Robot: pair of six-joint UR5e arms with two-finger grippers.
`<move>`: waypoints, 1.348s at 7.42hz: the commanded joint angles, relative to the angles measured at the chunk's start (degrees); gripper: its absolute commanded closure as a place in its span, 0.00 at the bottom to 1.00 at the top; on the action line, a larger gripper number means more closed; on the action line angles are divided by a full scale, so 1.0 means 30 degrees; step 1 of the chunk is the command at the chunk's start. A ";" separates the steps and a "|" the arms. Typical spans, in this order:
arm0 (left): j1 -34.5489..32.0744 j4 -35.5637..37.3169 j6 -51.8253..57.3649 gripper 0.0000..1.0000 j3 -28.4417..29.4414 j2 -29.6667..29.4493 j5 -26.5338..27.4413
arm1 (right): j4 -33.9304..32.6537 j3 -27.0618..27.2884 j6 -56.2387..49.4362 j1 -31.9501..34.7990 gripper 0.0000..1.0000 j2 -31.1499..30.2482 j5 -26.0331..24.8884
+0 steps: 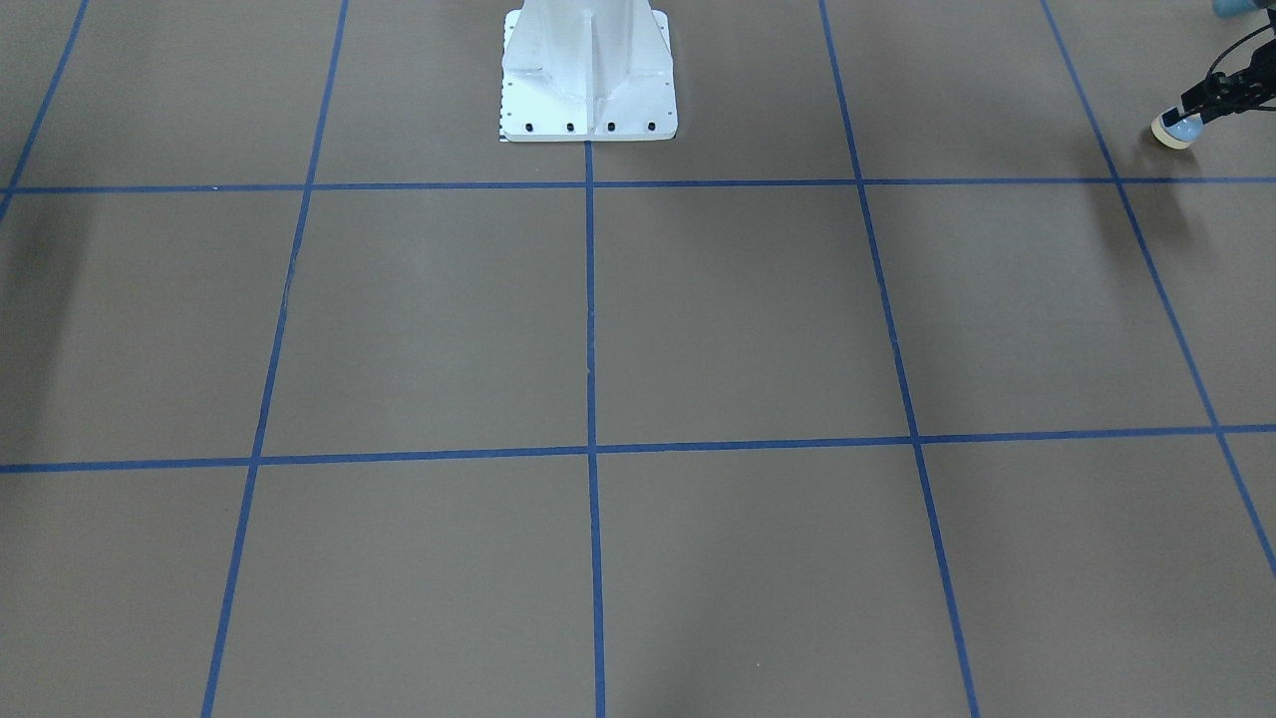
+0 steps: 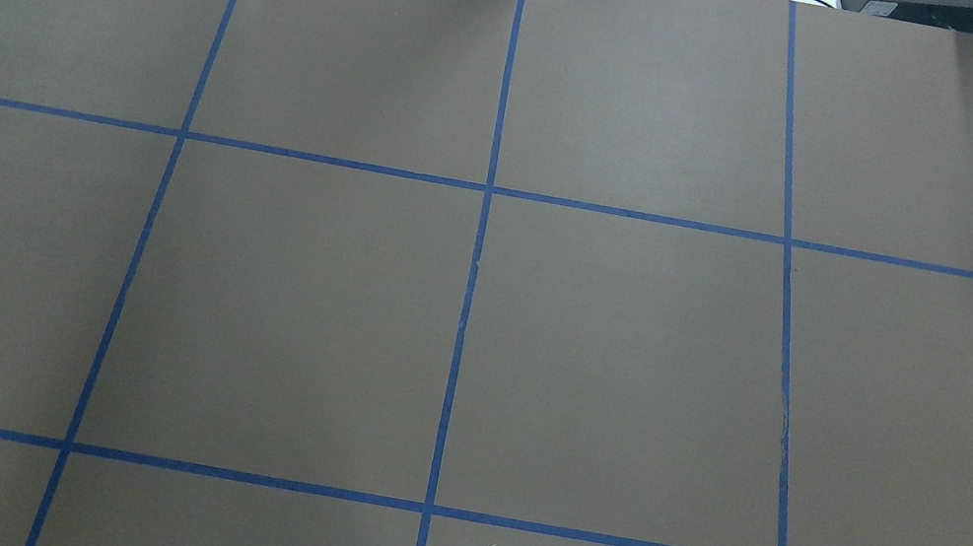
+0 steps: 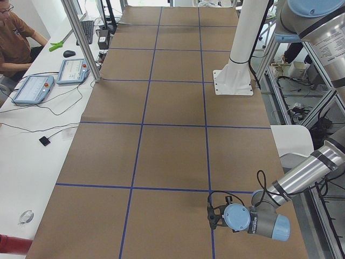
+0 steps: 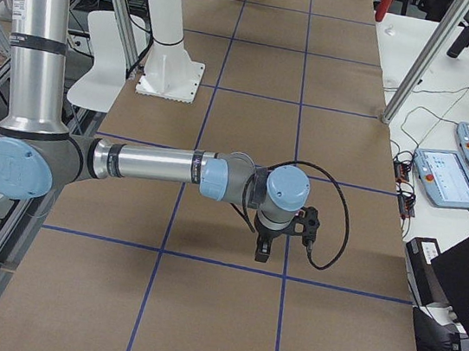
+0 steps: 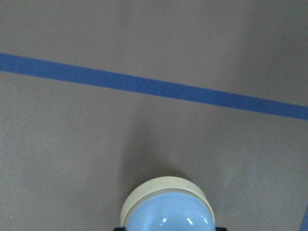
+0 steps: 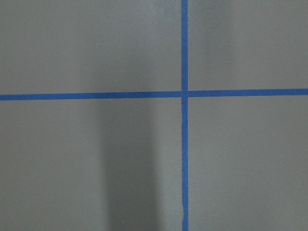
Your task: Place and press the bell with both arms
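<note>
The bell (image 1: 1174,129) is a small light-blue dome with a cream rim, near the back right corner of the front-facing view. My left gripper (image 1: 1193,110) is shut on it and holds it tilted just above the brown mat. In the left wrist view the bell (image 5: 167,208) fills the bottom edge, its cream rim toward the mat. The left gripper (image 3: 215,217) also shows low over the mat in the exterior left view. My right gripper (image 4: 263,251) hangs over a blue tape line in the exterior right view. I cannot tell whether it is open or shut.
The white pedestal base (image 1: 588,95) stands at the robot's side of the mat, which is marked with a blue tape grid (image 2: 466,309). A person (image 3: 12,38) sits at the side table with two pendants (image 3: 33,89). An aluminium post (image 3: 82,40) stands by the mat edge.
</note>
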 commanded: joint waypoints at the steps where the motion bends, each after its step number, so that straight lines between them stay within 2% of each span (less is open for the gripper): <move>1: -0.0013 0.0066 -0.1367 0.73 -0.1306 -0.0030 -0.0146 | -0.0015 0.0000 0.0000 0.0009 0.00 -0.0056 0.0002; 4: 0.0016 0.0096 -0.3686 0.73 -0.2514 -0.1312 0.0145 | -0.0015 0.0000 0.0000 0.0009 0.00 -0.0086 -0.0173; 7: 0.0133 0.0970 -0.6291 0.72 -0.2661 -0.4560 0.0205 | -0.0015 -0.0058 0.0000 0.0009 0.00 -0.0115 -0.0203; 8: 0.0162 0.2193 -0.6589 0.73 -0.2835 -0.5789 0.0206 | 0.0014 -0.0029 -0.0029 0.0009 0.00 -0.0376 -0.0232; 10: 0.0278 0.7593 -0.6973 0.72 -0.4875 -0.8134 0.1254 | 0.0044 -0.0087 -0.0029 0.0009 0.00 -0.0525 -0.0262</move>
